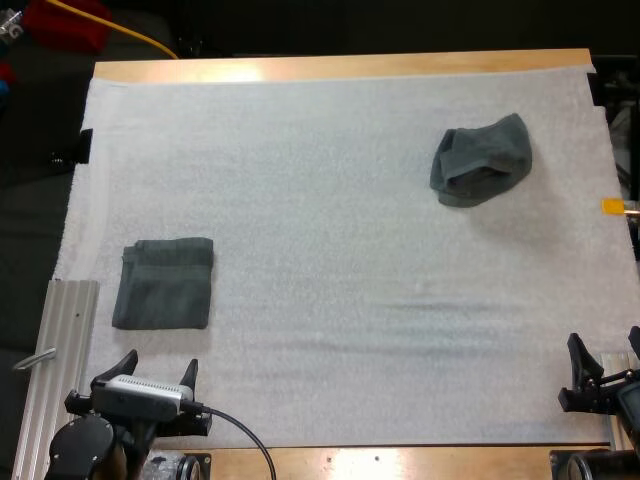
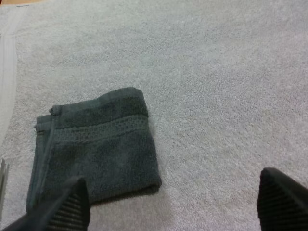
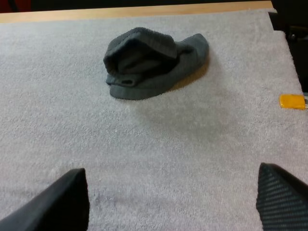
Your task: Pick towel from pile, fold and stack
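Near edge, left corner: left hand (image 1: 159, 362); two black fingers (image 2: 67, 207) spread wide apart, nothing between them; poised over the white mat (image 1: 330, 250), just short of the near edge of the folded towel (image 1: 163, 283)
Near edge, right side: right hand (image 1: 604, 345); fingers standing apart, clear of any item; over the mat at its right margin
Left margin: ribbed metal rail (image 1: 66, 340); lies along the mat's left edge, beside the left hand and the folded towel
Left side, a little farther in: folded towel; dark grey-green; flat, roughly square, layers visible along one edge; woven band across it as seen from the left wrist; rests on the mat just ahead of the left hand, not touched by it
Middle: white mat; textured surface; covers nearly the whole tabletop (image 1: 340, 68); carries both towels
Far right: crumpled towel (image 1: 482, 160); same dark grey-green; bunched into a rounded heap with a rolled fold on top; lies on the mat well apart from the folded towel and well ahead of the right hand; untouched
Far edge: pale wooden strip of the tabletop showing beyond the mat
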Available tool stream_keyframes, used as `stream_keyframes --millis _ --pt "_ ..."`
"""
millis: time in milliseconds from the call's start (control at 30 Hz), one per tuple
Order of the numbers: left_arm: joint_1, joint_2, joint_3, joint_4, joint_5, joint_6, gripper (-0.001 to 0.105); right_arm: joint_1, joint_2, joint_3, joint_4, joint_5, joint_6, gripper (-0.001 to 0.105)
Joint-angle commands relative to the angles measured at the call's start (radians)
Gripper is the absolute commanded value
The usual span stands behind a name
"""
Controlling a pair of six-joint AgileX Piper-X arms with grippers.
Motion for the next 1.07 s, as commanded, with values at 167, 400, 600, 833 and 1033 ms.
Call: stream_keyframes --millis 167,400,600,833,1033 --pt "0.000 -0.137 -0.001 -0.029 0.000 -0.001 0.069 -0.003 -0.037 -0.003 -0.015 0.000 -0.002 0.070" --pt "0.000 -0.137 -0.001 -0.095 0.000 -0.001 0.069 -0.003 -0.037 -0.003 -0.015 0.000 -0.002 0.070" --pt "0.000 -0.137 0.019 -0.104 -0.010 -0.001 0.069 -0.003 -0.037 -0.003 -0.015 0.000 -0.002 0.070" --pt "0.000 -0.137 0.035 -0.137 -0.008 -0.001 0.069 -0.003 -0.037 -0.003 -0.015 0.000 -0.002 0.070" --pt "0.000 -0.137 0.035 -0.137 -0.008 -0.001 0.069 -0.003 -0.037 -0.003 -0.015 0.000 -0.002 0.070"
